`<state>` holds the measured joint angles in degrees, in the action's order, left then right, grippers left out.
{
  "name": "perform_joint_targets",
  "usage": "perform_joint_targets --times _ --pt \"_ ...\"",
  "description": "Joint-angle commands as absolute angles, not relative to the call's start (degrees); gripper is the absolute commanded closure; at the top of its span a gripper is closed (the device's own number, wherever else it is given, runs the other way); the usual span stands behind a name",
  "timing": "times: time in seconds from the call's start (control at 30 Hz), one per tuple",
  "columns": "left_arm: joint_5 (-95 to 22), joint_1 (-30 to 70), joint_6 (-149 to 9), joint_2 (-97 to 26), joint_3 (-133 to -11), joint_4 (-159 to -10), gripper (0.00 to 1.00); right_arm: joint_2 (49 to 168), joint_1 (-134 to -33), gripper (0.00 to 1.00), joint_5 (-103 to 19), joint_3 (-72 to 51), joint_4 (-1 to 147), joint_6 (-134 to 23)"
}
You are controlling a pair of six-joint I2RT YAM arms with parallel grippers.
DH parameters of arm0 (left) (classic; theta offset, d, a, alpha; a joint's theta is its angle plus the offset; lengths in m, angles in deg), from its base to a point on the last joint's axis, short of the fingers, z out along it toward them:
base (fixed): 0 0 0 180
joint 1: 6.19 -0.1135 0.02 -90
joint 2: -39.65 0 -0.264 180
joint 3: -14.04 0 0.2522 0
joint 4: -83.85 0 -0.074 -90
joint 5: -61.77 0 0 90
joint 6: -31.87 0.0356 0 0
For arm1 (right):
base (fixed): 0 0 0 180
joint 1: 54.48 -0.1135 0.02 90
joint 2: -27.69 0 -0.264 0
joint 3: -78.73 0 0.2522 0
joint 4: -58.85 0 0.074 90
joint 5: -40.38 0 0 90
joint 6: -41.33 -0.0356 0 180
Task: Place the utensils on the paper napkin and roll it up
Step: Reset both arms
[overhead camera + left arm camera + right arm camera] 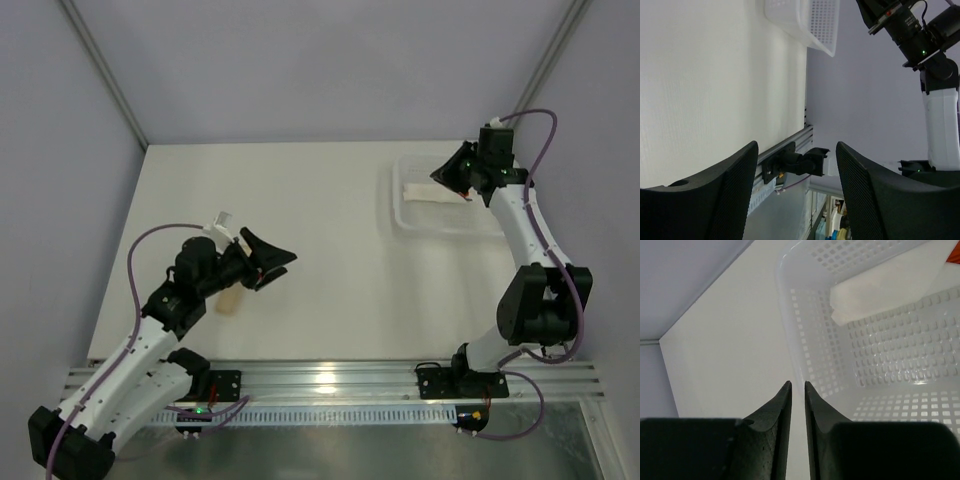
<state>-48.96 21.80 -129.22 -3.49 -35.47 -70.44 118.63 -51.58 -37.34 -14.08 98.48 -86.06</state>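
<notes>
So, roll (885, 287): soft, light, in basket (810, 340) — pinch mid-length.
Left gripper (796, 147): wide open.
Right gripper (796, 384): barely parted, empty.

No text, label, brand, number or sign can be read in any view; nothing legible shows anywhere.

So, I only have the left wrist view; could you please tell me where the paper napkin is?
Observer: The paper napkin lies rolled up inside the white basket.
Operator: Thank you; what are the right gripper's jaws doing?
Observer: The right gripper hangs above the basket, jaws slightly parted, holding nothing.
Operator: Is anything near my arm?
Observer: A short beige cylinder lies on the table beside the left arm.
</notes>
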Motion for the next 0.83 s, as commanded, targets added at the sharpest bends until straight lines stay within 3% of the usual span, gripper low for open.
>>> perform_joint_targets --times 0.0,0.2,0.23,0.3,0.33,0.4,0.47,0.5,0.53,0.7,0.8 --pt "-47.9 21.4 -134.8 -1.8 -33.2 -75.8 0.34 113.2 -53.0 0.80 -35.6 -15.5 104.1 -80.8" --pt "-46.5 21.4 -137.3 1.0 -32.0 -74.8 0.34 108.5 -54.5 0.63 -36.0 -13.2 110.3 -79.2" --pt "-46.1 21.4 -137.7 1.4 -31.5 -74.7 0.34 107.1 -54.5 0.51 -36.1 -12.5 110.9 -78.4" --pt "-45.7 21.4 -138.2 2.8 -30.9 -74.6 0.33 106.2 -54.5 0.39 -36.3 -11.1 113.7 -77.5" --pt "-45.5 21.4 -139.0 3.3 -30.6 -74.6 0.32 105.3 -54.5 0.22 -36.3 -10.9 114.7 -77.0" --pt "-44.9 21.4 -139.7 4.7 -29.6 -74.5 0.31 104.3 -54.5 0.03 -36.3 -9.9 117.3 -75.9" --pt "-44.7 21.4 -140.4 5.4 -28.8 -74.2 0.30 102.5 -54.5 0.00 -35.6 -9.1 119.5 -75.8" --pt "-44.6 21.4 -140.5 6.2 -28.6 -74.3 0.05 101.4 -54.5 0.00 -35.6 -8.9 120.9 -76.0" --pt "-44.3 21.4 -140.8 6.4 -28.1 -74.2 0.01 100.8 -54.5 0.00 -35.7 -8.9 121.5 -76.0" --pt "-43.5 21.3 -142.1 7.9 -26.4 -75.2 0.01 96.6 -57.9 0.00 -36.0 -7.3 123.5 -75.9" --pt "-45.0 21.4 -144.2 7.7 -23.5 -79.8 0.01 94.2 -58.1 0.01 -29.5 0.6 119.0 -76.3"
